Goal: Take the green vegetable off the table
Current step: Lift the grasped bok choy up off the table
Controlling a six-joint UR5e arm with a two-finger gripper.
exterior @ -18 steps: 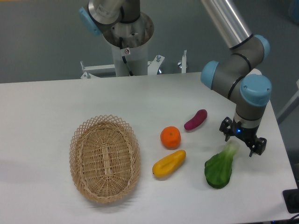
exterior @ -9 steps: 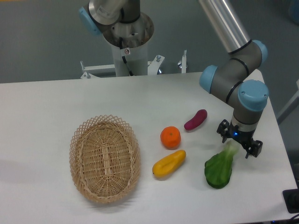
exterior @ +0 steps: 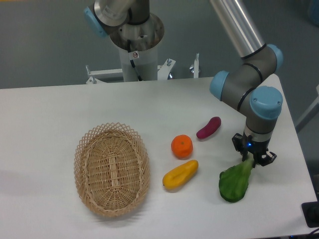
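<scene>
Gripper (exterior: 250, 158) is pinching the pale stalk end of the green vegetable (exterior: 234, 182), which is lying on the table (exterior: 60, 104) right of the yellow squash (exterior: 180, 174); you're wanting a straight, slow lift

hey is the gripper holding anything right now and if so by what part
Yes. The gripper is shut on the green vegetable, pinching its pale stalk end; the leafy end lies on the table.

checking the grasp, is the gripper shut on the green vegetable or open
Shut: the gripper fingers pinch the pale stalk of the green vegetable.
</scene>
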